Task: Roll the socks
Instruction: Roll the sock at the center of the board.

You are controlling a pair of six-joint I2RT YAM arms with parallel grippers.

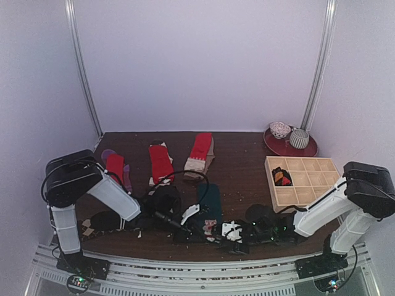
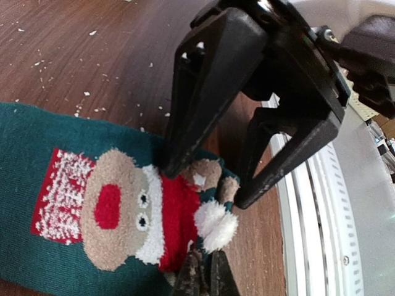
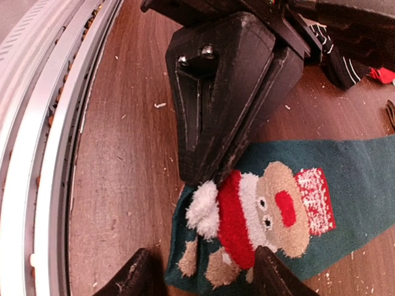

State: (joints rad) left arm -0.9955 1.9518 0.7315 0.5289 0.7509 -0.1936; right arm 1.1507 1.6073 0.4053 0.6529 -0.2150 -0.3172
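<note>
Start of a roll. The dark teal reindeer sock (image 3: pixel 345 185) lay flat at six o'clock on the surface (image 3: pixel 123 160), one end close to the front edge. In the right wrist view its length ran off toward three o'clock. The left tool (image 2: pixel 203 274) was closed tight, with its tip at the white pom-pom (image 3: pixel 202 208); whether it pinched any fabric could not be told. The right tool (image 3: pixel 203 276) stood wide, fingers astride that same end. The next move probably called for closing on the end and turning it over along the sock without letting the edge slip.
</note>
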